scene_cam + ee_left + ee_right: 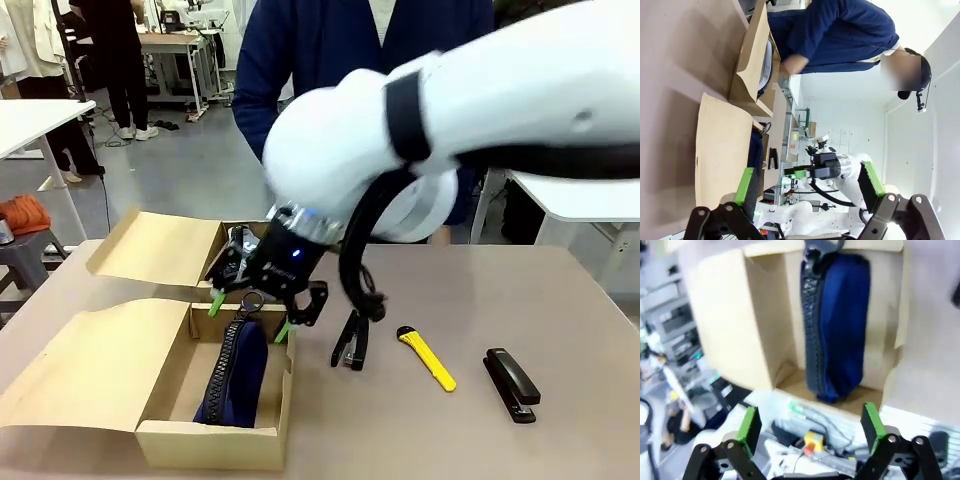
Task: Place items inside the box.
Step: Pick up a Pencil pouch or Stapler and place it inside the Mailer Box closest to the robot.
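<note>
Now the right gripper [250,315], wide and empty, hangs over the boxed pouch [235,375]. Nearest stapler [350,342] lies just right of it, lengthwise near-to-far.

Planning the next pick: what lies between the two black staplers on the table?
The yellow utility knife lies between them, as the front view shows.

Navy pouch [235,375] in box [210,445]; stapler [350,342], yellow knife [428,358], second stapler [511,384] on table [570,300]
</note>
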`<state>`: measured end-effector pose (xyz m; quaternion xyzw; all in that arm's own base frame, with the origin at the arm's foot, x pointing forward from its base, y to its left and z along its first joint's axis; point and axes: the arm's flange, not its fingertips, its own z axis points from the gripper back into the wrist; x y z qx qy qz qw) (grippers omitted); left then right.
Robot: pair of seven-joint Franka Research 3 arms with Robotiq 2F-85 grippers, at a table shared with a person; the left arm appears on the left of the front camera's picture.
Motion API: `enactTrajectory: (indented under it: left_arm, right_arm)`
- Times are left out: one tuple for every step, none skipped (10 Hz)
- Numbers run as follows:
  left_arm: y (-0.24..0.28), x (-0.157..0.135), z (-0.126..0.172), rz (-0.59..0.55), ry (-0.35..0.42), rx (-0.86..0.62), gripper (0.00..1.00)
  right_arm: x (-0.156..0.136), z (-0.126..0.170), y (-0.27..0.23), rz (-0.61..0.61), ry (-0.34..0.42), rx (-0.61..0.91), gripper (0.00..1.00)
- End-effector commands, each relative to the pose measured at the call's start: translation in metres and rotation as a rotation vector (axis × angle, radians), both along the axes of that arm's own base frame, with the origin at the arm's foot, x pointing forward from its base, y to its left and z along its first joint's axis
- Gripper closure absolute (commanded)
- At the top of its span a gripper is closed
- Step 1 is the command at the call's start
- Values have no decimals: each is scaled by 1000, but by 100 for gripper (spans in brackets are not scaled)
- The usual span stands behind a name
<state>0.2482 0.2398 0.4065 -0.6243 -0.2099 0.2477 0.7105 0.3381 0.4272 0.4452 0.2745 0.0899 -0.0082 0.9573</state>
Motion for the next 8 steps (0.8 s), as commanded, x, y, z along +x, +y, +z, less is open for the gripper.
enactTrajectory:
  left_arm:
    - [-3, -1, 1, -5, -23, 0, 0]
    - [-3, -1, 1, -5, -23, 0, 0]
    - [-3, -1, 1, -5, -23, 0, 0]
    - [-3, -1, 1, -5, -23, 0, 0]
    - [-3, -1, 1, -5, -23, 0, 0]
    - [-3, -1, 1, -5, -23, 0, 0]
    - [-3, -1, 1, -5, -23, 0, 0]
    - [-3, -1, 1, -5, -23, 0, 0]
  right_arm:
    - [-21, 15, -84, 33, 94, 92, 0]
    - [-36, 22, -118, -4, 102, 137, 0]
    - [-45, 23, -129, 12, 75, 200, 0]
    - [-41, 17, -123, 32, 81, 180, 0]
    - [-39, 14, -116, 76, 101, 162, 0]
    - [-45, 17, -112, 168, 131, 186, 0]
    - [-48, 17, -111, 169, 135, 152, 0]
    - [-48, 16, -112, 160, 137, 156, 0]
